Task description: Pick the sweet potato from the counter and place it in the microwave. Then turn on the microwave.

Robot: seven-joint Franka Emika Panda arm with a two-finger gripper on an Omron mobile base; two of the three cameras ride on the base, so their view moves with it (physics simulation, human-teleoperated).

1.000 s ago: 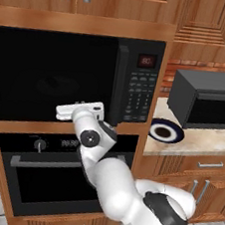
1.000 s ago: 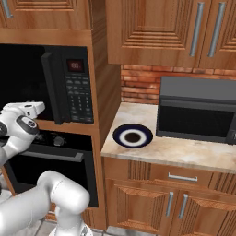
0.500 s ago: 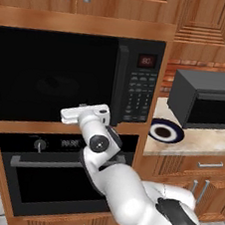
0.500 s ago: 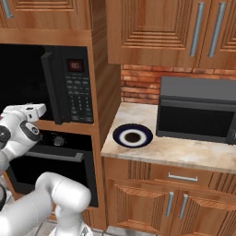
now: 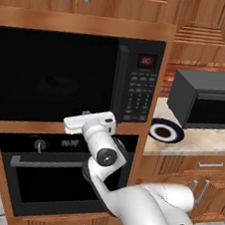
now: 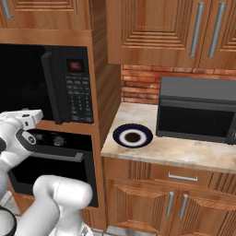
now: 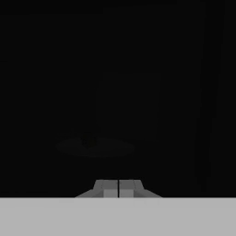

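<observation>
Gripper with its two fingertips pressed together, nothing between them, facing the dark door of the microwave. In the hand view a faint pale oval, the turntable, shows dimly through the door, with a small dark lump on it that may be the sweet potato; it is too dim to tell for sure. The door is closed and the red display is lit above the keypad. The white hand sits in front of the microwave's lower edge, above the oven. Compared with one second earlier, the hand has shifted slightly right, toward the keypad. On the counter a blue-rimmed plate lies beside the grey box appliance.
</observation>
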